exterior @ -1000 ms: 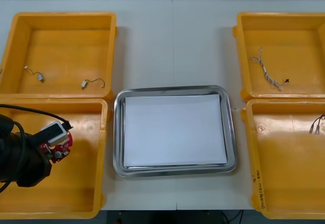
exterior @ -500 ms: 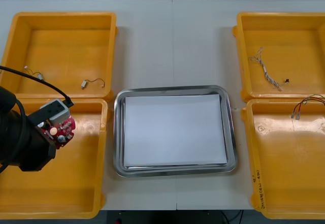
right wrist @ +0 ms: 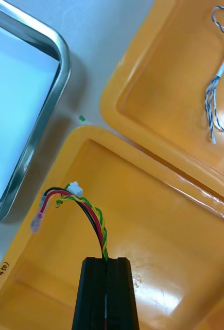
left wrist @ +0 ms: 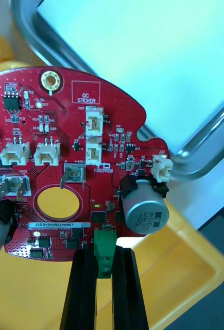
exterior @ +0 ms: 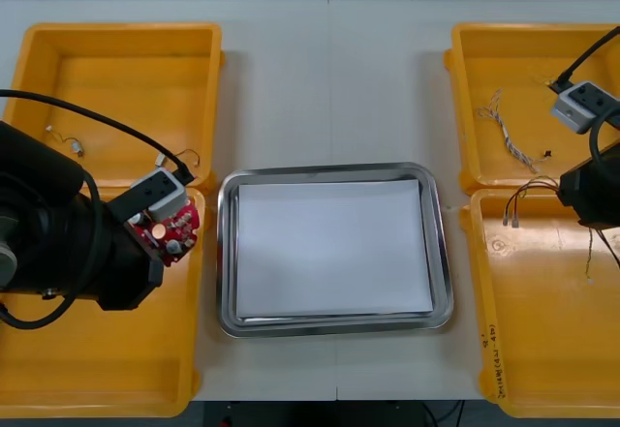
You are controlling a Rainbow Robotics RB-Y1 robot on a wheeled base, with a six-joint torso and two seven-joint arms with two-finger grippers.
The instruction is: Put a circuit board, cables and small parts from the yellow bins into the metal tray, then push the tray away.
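My left gripper [exterior: 147, 243] is shut on a round red circuit board [exterior: 170, 230], held by the green connector [left wrist: 104, 252] at its edge. The board [left wrist: 75, 170] hangs over the right wall of the near left yellow bin [exterior: 97, 388], just short of the metal tray's left rim [exterior: 223, 253]. The tray [left wrist: 194, 160] is white inside. My right gripper [exterior: 567, 187] is shut on a red and yellow cable [exterior: 518, 199] above the near right bin [exterior: 542, 350]. The cable's free ends [right wrist: 65, 198] curl away from the right fingers [right wrist: 93, 294].
A twisted blue and white cable [exterior: 509, 137] lies in the far right bin [exterior: 465, 107]; it is also in the right wrist view [right wrist: 220, 72]. Small metal parts [exterior: 63, 138] lie in the far left bin [exterior: 126, 30]. Bare table stretches beyond the tray [exterior: 334, 88].
My left gripper has carried the board up and to the right, toward the tray. My right arm has come in from the right edge, carrying the red and yellow cable leftward.
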